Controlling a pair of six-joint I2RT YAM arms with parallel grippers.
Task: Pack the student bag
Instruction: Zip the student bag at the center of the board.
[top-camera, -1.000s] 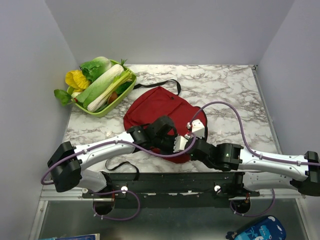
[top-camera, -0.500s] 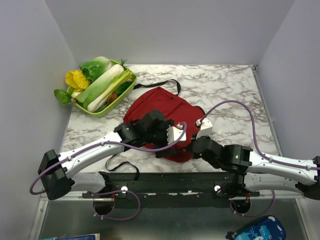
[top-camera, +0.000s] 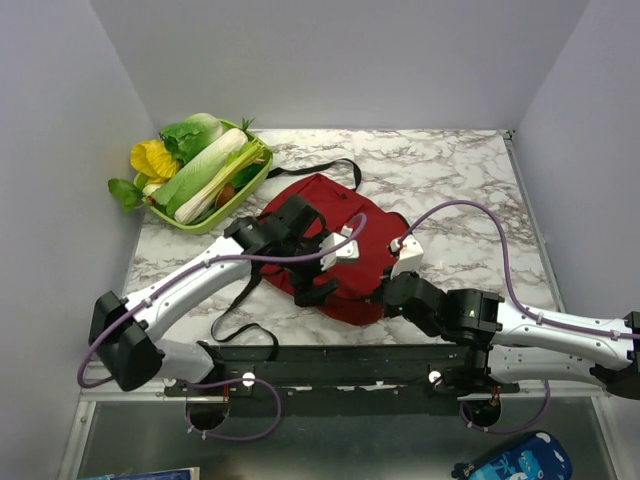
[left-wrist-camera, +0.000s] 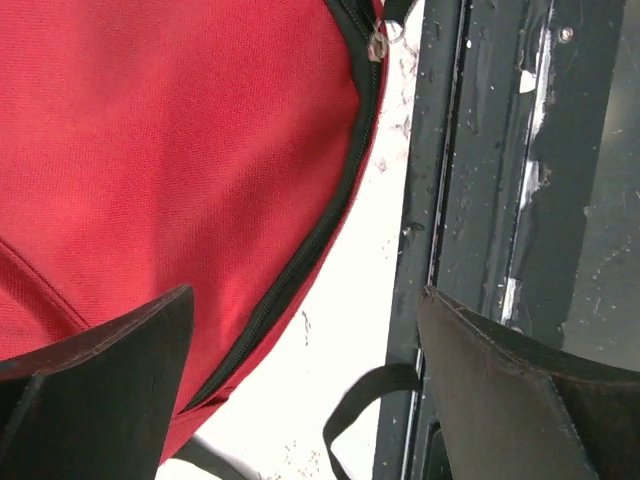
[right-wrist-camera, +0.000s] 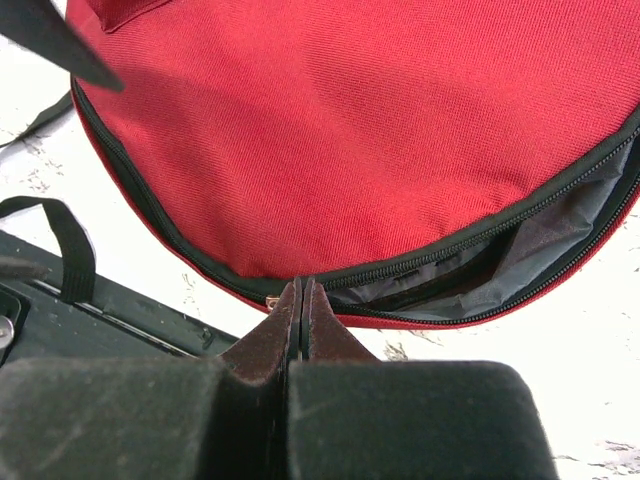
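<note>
The student bag (top-camera: 330, 212) is a dark-red backpack lying flat in the middle of the marble table. Along its near edge the zipper is partly undone, and grey lining (right-wrist-camera: 540, 250) shows in the gap. My right gripper (top-camera: 386, 291) (right-wrist-camera: 303, 282) is at that near edge, shut on the zipper pull (right-wrist-camera: 272, 298) where the gap ends. My left gripper (top-camera: 318, 280) (left-wrist-camera: 305, 300) hangs open over the bag's (left-wrist-camera: 180, 150) near-left rim, holding nothing.
A green tray (top-camera: 232, 208) heaped with toy vegetables (top-camera: 200, 165) stands at the back left. Black straps trail from the bag at the back (top-camera: 340, 165) and near left (top-camera: 235, 315). The black mounting rail (top-camera: 350, 360) runs along the near edge. Grey walls enclose the table.
My left gripper has opened and drawn back toward the left over the bag. The right gripper stayed almost in place at the near rim, staying shut.
</note>
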